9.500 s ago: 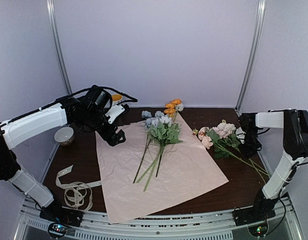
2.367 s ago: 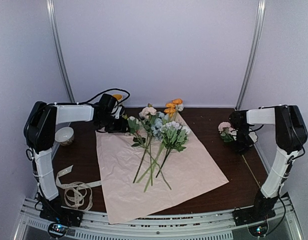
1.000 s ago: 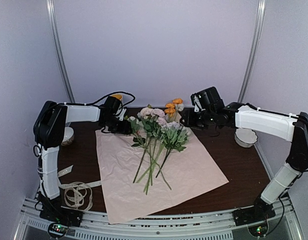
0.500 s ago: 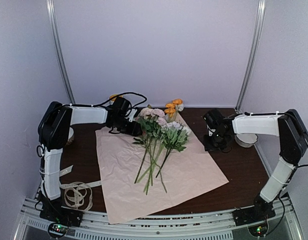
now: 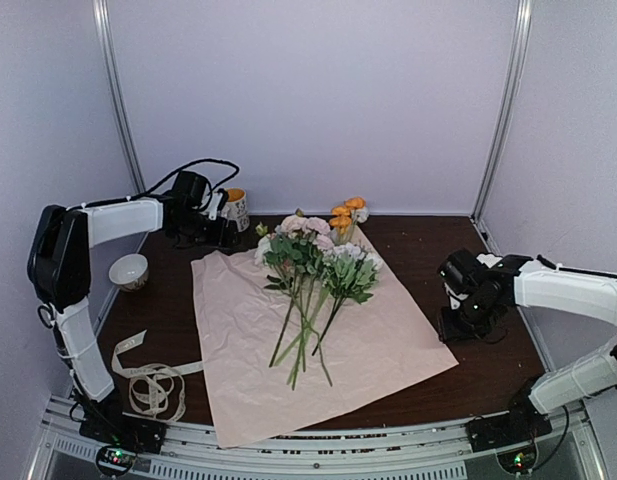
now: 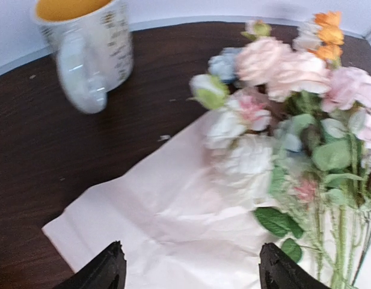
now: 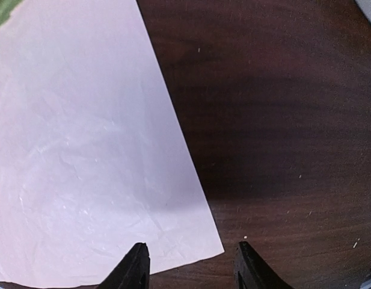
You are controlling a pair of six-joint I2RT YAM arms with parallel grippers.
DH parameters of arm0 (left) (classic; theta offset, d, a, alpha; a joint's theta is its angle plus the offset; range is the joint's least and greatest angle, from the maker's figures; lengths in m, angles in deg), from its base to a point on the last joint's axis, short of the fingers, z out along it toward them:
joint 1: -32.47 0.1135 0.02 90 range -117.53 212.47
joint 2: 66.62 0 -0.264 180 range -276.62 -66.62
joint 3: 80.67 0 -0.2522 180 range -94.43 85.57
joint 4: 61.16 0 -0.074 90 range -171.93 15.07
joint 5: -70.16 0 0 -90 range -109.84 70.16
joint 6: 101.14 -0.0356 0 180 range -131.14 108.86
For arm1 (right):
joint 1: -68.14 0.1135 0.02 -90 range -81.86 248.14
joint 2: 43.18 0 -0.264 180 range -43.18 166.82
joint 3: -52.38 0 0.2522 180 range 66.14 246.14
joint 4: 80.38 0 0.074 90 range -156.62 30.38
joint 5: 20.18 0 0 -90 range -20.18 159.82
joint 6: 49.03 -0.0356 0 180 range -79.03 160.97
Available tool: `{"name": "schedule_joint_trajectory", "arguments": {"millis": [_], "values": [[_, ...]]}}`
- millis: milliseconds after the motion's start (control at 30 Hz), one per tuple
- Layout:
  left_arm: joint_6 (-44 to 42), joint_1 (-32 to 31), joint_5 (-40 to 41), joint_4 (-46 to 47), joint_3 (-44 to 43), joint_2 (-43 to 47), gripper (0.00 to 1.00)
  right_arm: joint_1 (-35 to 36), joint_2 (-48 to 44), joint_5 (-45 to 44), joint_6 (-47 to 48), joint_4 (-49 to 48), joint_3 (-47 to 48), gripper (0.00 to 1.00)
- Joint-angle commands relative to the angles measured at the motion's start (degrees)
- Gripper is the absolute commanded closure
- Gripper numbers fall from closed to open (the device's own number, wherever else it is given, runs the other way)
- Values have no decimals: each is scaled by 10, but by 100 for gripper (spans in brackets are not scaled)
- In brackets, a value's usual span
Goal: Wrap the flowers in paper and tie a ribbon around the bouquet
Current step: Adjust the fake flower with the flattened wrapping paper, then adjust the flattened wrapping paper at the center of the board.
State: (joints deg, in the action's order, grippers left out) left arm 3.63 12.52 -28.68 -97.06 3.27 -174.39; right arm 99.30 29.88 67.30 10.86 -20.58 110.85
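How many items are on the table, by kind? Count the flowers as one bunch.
paper: 1
flowers, one bunch: 1
ribbon: 1
mug: 1
bowl: 2 in view
Total: 6

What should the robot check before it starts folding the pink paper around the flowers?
1. Flowers lie together on the paper: ok.
2. Left jaws open, empty, by the paper's far-left corner: ok.
3. Right jaws open, empty, over its right corner: ok.
4. Mug stands off the paper: ok.
5. Ribbon lies loose beside the paper's left edge: ok.
6. Jaws touching the paper: cannot tell.
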Motion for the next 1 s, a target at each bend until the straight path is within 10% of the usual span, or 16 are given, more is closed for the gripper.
{"name": "schedule_joint_trajectory", "arguments": {"millis": [0, 500, 667, 867, 967], "values": [[15, 74, 30, -45, 0, -23, 17, 26, -9, -7, -52, 40, -30, 52], [-7, 87, -35, -84, -28, -132, 5, 45, 30, 174, -169, -235, -121, 46], [4, 78, -46, -64, 20, -114, 29, 43, 46, 169, -176, -273, -94, 58], [16, 77, -36, -40, 72, -71, 93, 2, 50, 133, -140, -263, -66, 100], [18, 72, -36, -39, 88, -60, 100, -32, 59, 111, -95, -234, -40, 100]]}}
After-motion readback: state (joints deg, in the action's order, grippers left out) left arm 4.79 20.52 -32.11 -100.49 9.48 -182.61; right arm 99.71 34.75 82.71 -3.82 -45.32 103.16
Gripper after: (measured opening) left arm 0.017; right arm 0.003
